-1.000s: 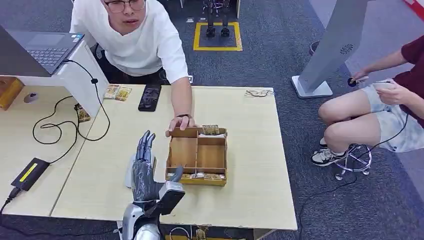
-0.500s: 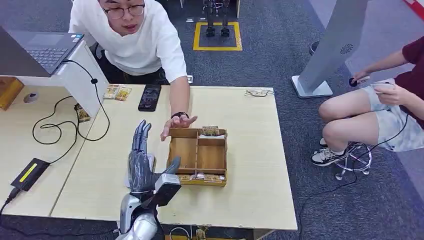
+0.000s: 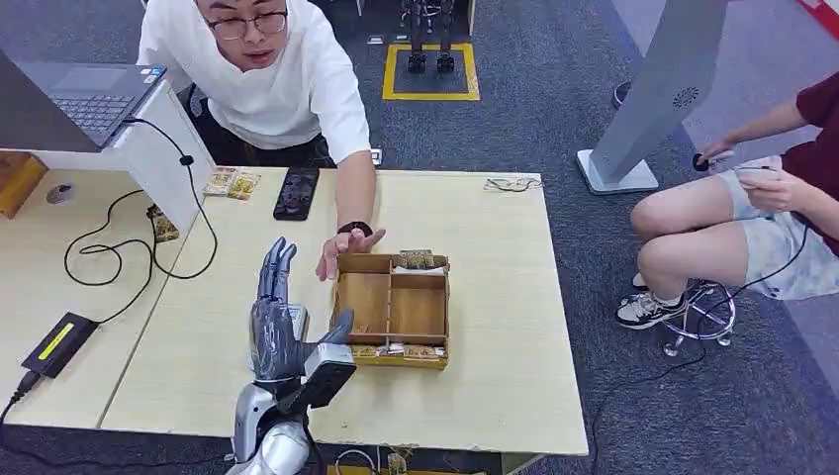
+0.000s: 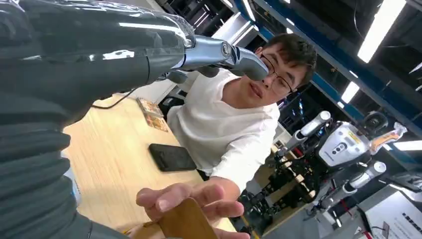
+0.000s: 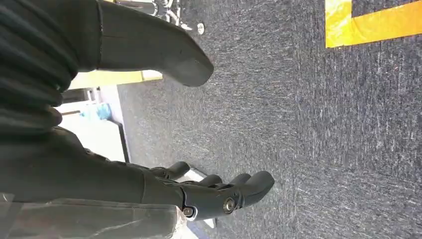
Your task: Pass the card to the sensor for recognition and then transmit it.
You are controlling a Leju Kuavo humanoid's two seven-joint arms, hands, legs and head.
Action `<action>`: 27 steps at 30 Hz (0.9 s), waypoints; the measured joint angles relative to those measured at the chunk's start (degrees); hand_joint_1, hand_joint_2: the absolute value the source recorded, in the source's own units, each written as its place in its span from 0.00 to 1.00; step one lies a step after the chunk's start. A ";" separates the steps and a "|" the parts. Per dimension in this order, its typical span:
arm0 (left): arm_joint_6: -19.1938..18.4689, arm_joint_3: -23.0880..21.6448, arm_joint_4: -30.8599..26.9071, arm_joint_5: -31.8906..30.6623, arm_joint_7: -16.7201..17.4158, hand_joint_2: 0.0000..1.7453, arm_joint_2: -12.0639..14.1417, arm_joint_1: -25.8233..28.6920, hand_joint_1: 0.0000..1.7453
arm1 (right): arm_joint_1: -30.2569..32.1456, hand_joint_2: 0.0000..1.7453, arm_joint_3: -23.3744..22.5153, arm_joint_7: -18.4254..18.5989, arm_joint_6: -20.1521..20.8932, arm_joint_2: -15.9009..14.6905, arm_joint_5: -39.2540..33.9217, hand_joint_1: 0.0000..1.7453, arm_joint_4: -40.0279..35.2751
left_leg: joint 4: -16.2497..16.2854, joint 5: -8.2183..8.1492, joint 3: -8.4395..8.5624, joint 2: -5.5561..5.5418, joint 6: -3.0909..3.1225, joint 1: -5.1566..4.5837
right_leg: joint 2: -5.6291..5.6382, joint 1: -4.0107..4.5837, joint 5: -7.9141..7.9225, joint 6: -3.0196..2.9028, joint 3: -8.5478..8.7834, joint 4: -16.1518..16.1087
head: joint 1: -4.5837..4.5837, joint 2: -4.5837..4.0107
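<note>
Two hands belong to the robot, and neither holds anything: the left hand is raised over the table with its fingers straight and spread, and the right hand hangs over the grey carpet, fingers loosely apart. Just right of the left hand sits a wooden tray with cards along its near edge. A person's hand rests at the tray's far corner, just beyond the robot's fingertips.

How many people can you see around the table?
2. One person in a white T-shirt leans over the far edge of the table; another person in a dark red top sits at the right, partly cut off.
</note>
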 joint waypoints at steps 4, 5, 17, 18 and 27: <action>0.02 0.00 0.00 -0.26 0.00 1.00 0.00 0.17 0.00 | 0.02 1.00 0.00 0.20 0.07 0.00 0.00 0.00 -0.07 | 0.00 0.00 0.00 0.00 0.00 0.00 | 0.00 0.00 0.00 0.00 0.00 0.00 | 0.00 0.00; 0.02 0.02 0.00 -0.44 0.00 1.00 0.00 0.26 0.00 | 0.05 1.00 0.00 0.35 0.15 0.00 0.00 0.00 -0.13 | 0.00 0.00 0.00 0.00 0.00 0.00 | 0.00 0.00 0.00 0.00 0.00 0.00 | 0.00 0.00; 0.04 0.26 -1.75 -2.65 0.64 1.00 -0.46 3.94 0.00 | 0.84 1.00 0.00 0.42 1.14 0.70 0.00 0.00 -2.16 | 0.00 -0.01 -0.01 0.00 0.01 0.00 | -0.01 0.00 -0.02 -0.02 0.00 0.00 | 0.02 0.00; 0.04 0.28 -1.88 -2.69 0.77 1.00 -0.48 4.05 0.00 | 0.86 1.00 0.02 0.42 1.14 0.81 0.00 0.00 -2.34 | 0.00 -0.01 -0.01 0.00 0.01 0.00 | -0.01 0.00 -0.02 -0.02 0.00 0.00 | -0.02 0.00; 0.04 0.81 -2.25 -2.80 0.44 1.00 -0.61 4.56 0.00 | 1.03 1.00 0.02 0.48 1.57 1.22 0.00 0.00 -3.48 | 0.00 -0.01 -0.01 0.00 0.01 0.00 | -0.01 0.00 -0.02 -0.02 0.00 0.00 | 0.00 0.00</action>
